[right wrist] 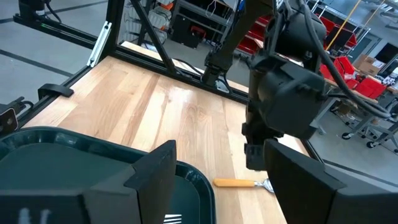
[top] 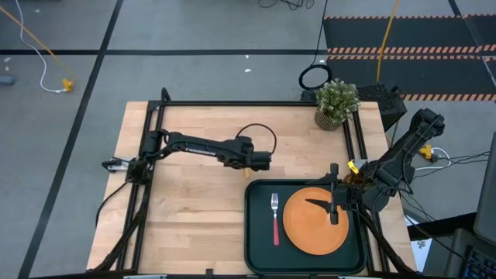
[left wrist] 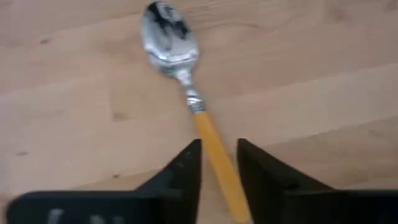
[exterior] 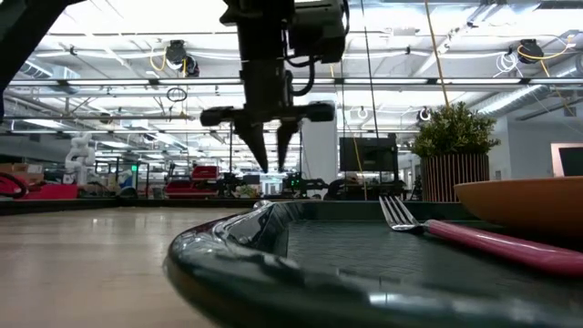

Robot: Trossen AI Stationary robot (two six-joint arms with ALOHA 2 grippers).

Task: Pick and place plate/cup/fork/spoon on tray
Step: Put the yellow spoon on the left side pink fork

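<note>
The spoon (left wrist: 186,81) lies on the wooden table, silver bowl away from my left gripper (left wrist: 219,146). That gripper hovers just above it (exterior: 273,159), open by a narrow gap, one finger on each side of the orange-yellow handle (left wrist: 217,165). In the high view it (top: 263,163) hides the spoon. The orange plate (top: 316,221) and the pink-red-handled fork (top: 274,218) lie in the dark tray (top: 256,232). My right gripper (top: 332,203) is open and empty over the plate's far edge. The cup does not plainly show.
A potted green plant (top: 335,103) stands at the table's far right corner. A black cable loop (top: 256,133) is attached to my left gripper. A black frame rail (top: 232,102) runs along the far edge. Bare wood lies left of the tray.
</note>
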